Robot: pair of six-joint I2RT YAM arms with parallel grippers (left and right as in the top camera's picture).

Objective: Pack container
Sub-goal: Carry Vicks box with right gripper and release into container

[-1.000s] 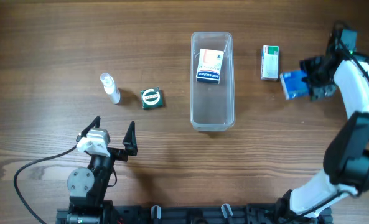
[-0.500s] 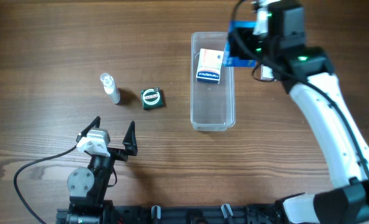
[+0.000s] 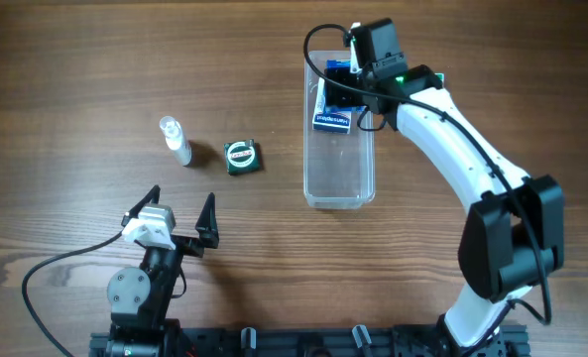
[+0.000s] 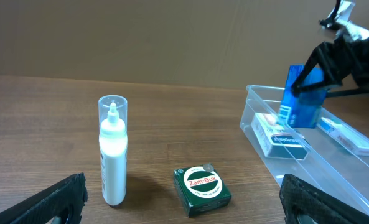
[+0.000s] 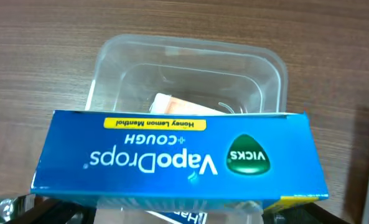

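1. From overhead, places the container (image 3: 339, 171) in the middle of the table (image 3: 75, 79), long side running near to far, with a small pack (image 3: 333, 121) lying in its far half.
2. Also from overhead, finds the right gripper (image 3: 339, 77) above the container's far end, but hides most of its load under the wrist.
3. From the right wrist, fills the foreground with that load: a blue box (image 5: 178, 158) marked "Vicks VapoDrops", gripped across its length by the right gripper, with the container's far end and the small pack below it.
4. From the left wrist, adds what neither other view gives: stands the blue box on end and slightly tilted over the small pack. Cannot tell whether the two touch.
5. Only at the right wrist's right edge and through the clear wall from the left wrist, picks out a white box (image 4: 346, 135) on the table just right of the container; from overhead, lost under the arm.
6. From overhead, sets the left gripper (image 3: 182, 195) at the near left, jaws spread wide and empty, well apart from everything.
7. From the left wrist, reads "Zam-Buk" on the green tin (image 4: 201, 188) and shows the capped dropper bottle (image 4: 112, 158) upright to its left.
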